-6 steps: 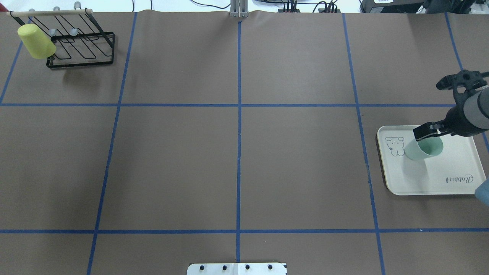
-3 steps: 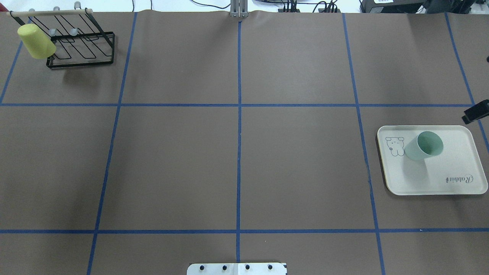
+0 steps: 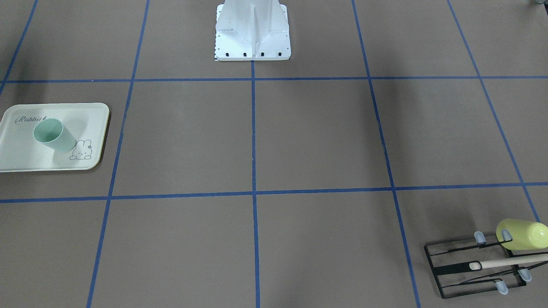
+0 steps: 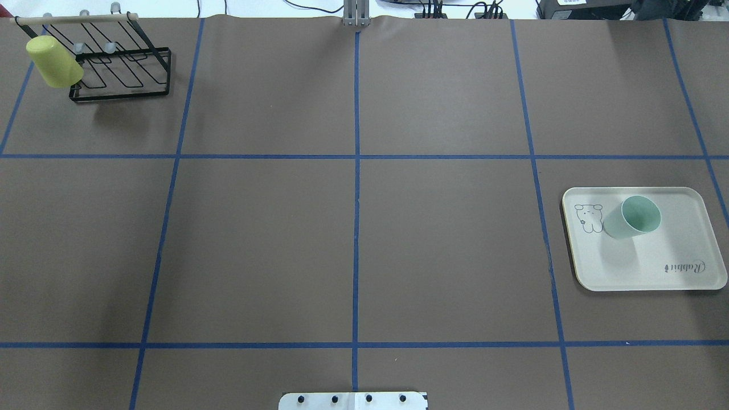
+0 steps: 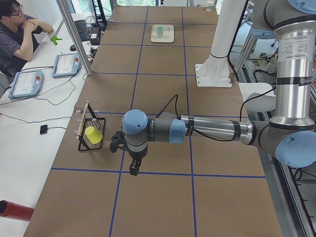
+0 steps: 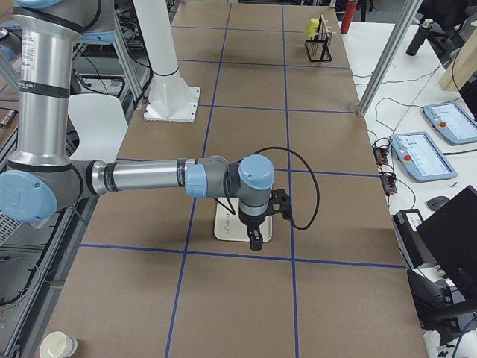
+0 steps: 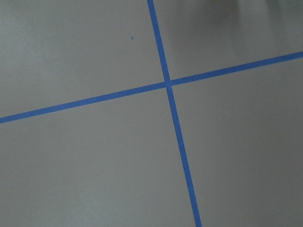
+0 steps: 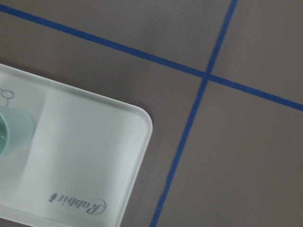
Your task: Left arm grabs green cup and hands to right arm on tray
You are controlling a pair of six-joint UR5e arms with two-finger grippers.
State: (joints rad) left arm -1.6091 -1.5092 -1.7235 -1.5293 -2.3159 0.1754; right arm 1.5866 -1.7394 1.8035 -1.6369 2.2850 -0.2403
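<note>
Left gripper point(image 5: 133, 171) hangs near the black rack point(image 4: 121, 74); jaw state: can't tell. Green cup point(image 4: 632, 219) is well apart from it, upright with its axis vertical, on the tray point(image 4: 643, 283). Right gripper point(image 6: 256, 242) is nearer, just beside the cup; jaw state: can't tell. Tray reads "Rabbit".

The green cup point(image 8: 14, 132) is cut off by the right wrist view's left edge, the right arm point(image 6: 149, 177) hides most of the tray point(image 6: 223, 230), and the left gripper point(image 5: 133, 170) and right gripper point(image 6: 256, 242) are too small to tell if their fingers are apart.
</note>
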